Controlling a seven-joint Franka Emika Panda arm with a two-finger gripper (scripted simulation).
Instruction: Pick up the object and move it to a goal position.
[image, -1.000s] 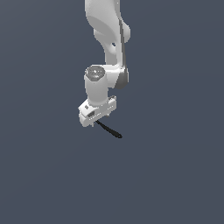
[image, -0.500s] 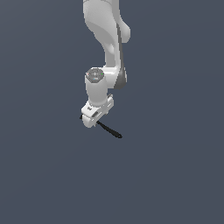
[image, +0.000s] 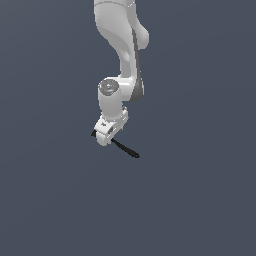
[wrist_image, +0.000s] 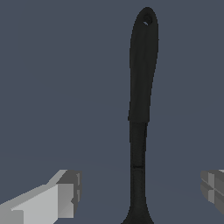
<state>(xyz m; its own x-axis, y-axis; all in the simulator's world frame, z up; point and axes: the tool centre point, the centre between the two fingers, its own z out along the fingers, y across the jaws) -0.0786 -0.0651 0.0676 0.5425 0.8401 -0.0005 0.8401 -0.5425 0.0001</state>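
The object is a thin black rod-like tool (image: 127, 150) lying flat on the dark grey floor. One end sticks out toward the exterior view's right from under the white gripper (image: 106, 136), and a small black bit shows on the other side. In the wrist view the tool (wrist_image: 142, 87) runs lengthwise between the two fingers, with a small hole at its far rounded end. My gripper (wrist_image: 140, 188) is open, one grey finger (wrist_image: 65, 194) on each side of the tool and apart from it. It sits low over the tool's wider end.
A plain dark grey floor (image: 200, 200) surrounds the arm. The white arm (image: 122, 45) rises straight above the gripper. No other objects or goal marker show.
The wrist has turned a little and sunk slightly over the tool. The tool has not moved.
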